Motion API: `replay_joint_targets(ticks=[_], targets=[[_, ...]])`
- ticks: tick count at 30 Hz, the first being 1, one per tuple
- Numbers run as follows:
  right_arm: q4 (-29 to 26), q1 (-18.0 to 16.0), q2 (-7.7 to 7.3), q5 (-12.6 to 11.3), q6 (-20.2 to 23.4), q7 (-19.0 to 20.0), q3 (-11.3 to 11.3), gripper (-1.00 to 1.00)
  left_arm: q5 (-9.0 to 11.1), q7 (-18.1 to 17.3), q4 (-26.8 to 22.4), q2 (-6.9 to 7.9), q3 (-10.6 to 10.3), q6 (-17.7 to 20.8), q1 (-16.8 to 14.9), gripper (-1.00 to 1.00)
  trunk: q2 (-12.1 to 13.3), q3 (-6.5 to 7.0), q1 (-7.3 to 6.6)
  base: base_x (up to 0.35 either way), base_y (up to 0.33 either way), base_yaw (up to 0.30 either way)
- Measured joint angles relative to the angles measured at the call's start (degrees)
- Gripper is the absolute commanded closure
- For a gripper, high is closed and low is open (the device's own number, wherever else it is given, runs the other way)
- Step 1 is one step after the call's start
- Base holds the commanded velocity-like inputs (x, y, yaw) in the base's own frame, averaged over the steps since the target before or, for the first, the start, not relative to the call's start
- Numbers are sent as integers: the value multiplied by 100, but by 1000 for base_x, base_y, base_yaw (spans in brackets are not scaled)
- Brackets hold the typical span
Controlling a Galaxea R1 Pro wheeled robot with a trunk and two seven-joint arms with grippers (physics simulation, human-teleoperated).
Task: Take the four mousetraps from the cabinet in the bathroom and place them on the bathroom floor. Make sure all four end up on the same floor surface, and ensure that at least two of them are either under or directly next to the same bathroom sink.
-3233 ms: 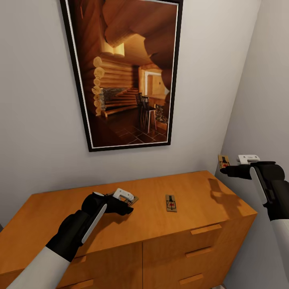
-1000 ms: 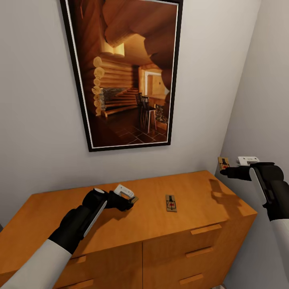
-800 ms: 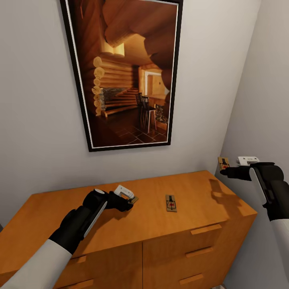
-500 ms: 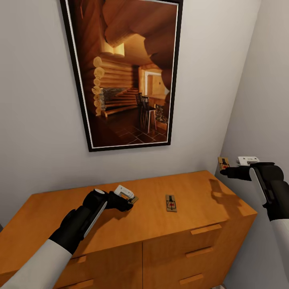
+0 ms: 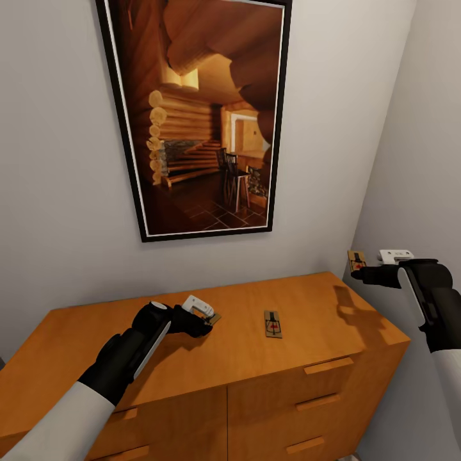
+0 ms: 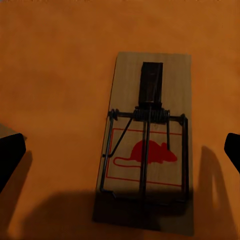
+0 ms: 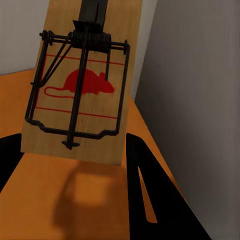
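So far the right gripper (image 5: 356,271) is gripping one mousetrap (image 5: 356,259) at the frame's right, the left gripper (image 5: 208,322) is hovering open-jawed over another trap (image 6: 148,145) on the cabinet (image 5: 307,307), and a third mousetrap (image 5: 273,323) is lying mid-frame, none floored

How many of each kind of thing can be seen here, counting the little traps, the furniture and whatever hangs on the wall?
Mousetraps: 4: one lying free on the cabinet top, one under the left tool, one beside it with just a corner showing, one held up by the right tool.
Cabinet: 1.
Framed picture: 1.
Total: 6.
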Motion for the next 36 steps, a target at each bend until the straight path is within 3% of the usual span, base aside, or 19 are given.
replay_joint_targets(ticks=[36], targets=[[-3, 0, -8, 6, 0, -9, 2, 100, -1, 9, 53, -45, 8, 33, 0, -100, 0, 0, 0, 0, 0, 0]])
